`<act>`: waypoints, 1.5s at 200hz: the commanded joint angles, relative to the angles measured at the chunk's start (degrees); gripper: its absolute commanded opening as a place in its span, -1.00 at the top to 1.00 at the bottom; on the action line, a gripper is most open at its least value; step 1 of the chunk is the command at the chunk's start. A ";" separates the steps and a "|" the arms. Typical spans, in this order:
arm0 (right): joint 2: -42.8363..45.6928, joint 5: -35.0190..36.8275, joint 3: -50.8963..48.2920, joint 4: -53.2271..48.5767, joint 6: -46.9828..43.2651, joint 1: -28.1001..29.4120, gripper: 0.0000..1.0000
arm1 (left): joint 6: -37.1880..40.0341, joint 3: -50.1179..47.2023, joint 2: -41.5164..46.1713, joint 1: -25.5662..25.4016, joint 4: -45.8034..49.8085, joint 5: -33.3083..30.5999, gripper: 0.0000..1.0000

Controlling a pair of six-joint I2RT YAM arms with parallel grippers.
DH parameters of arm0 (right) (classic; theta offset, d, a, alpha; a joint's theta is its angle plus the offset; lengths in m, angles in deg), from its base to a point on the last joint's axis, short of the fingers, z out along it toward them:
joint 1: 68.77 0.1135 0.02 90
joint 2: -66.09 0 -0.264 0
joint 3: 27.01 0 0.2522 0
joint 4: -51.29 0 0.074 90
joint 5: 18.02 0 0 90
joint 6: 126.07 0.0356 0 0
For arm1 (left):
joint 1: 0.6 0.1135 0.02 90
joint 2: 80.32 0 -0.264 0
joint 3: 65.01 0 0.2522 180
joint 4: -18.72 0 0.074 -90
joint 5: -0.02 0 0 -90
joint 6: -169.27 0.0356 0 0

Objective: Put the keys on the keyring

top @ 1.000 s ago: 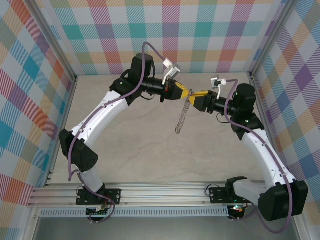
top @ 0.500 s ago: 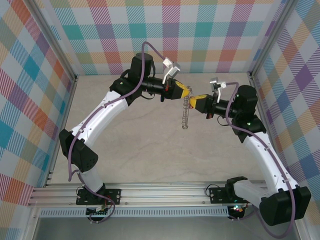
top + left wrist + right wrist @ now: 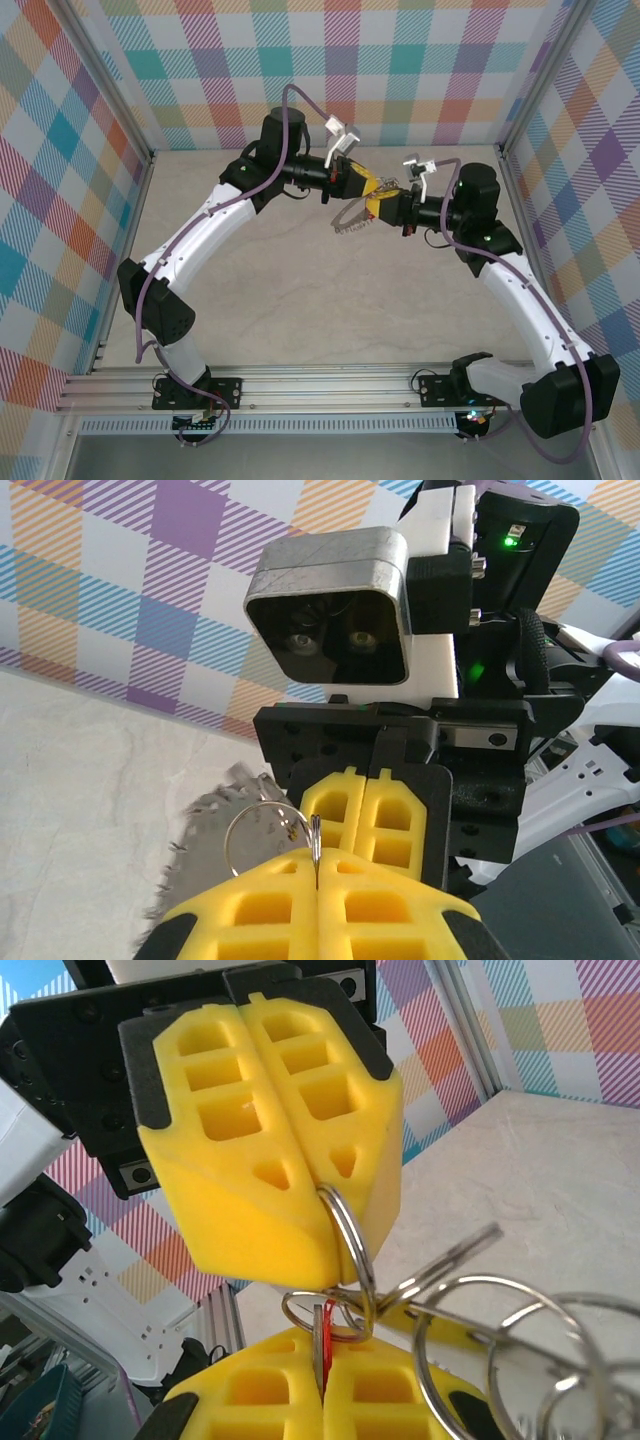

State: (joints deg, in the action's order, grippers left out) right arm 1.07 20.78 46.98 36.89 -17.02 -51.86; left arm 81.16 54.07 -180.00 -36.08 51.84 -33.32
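High above the table, my left gripper and right gripper meet tip to tip. In the left wrist view the left gripper is shut on the edge of a thin silver ring of the keyring. In the right wrist view that ring sticks out from between the left gripper's yellow fingers. Just below it, my right gripper is shut on the small red-headed key, which sits against the ring. More wire loops of the keyring fan out to the right, and they trail as a grey blur.
The beige tabletop lies well below both grippers. Plaid walls close in the left, back and right sides. An aluminium rail with both arm bases runs along the near edge.
My right gripper has shut and moved left against the left gripper. The hanging keyring chain has swung from straight down up toward the left.
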 commanded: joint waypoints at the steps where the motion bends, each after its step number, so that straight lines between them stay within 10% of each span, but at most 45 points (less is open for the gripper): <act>1: 0.19 -0.39 1.30 0.75 -0.74 0.93 1.00 | -1.02 -0.31 2.42 -0.37 -5.31 0.40 1.00; 32: 1.15 1.50 1.12 -0.86 -1.38 0.94 0.99 | -1.25 -0.65 2.65 -0.32 -5.82 0.37 1.00; 52: 2.64 3.32 0.78 -2.74 -1.90 0.74 0.18 | -1.22 -0.73 2.69 -0.33 -5.91 0.47 1.00; 69: 4.17 3.98 0.60 -3.89 -2.17 0.16 -0.02 | -1.20 -0.93 2.74 -0.37 -6.09 0.55 1.00; 300: 2.54 0.25 0.24 14.77 14.06 -6.18 0.15 | -1.57 -2.84 4.40 -0.37 -8.01 1.96 1.00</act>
State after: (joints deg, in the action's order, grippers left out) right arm 4.07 23.66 46.87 46.68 -5.13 -57.61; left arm 80.11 51.28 -178.06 -36.11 47.09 -33.45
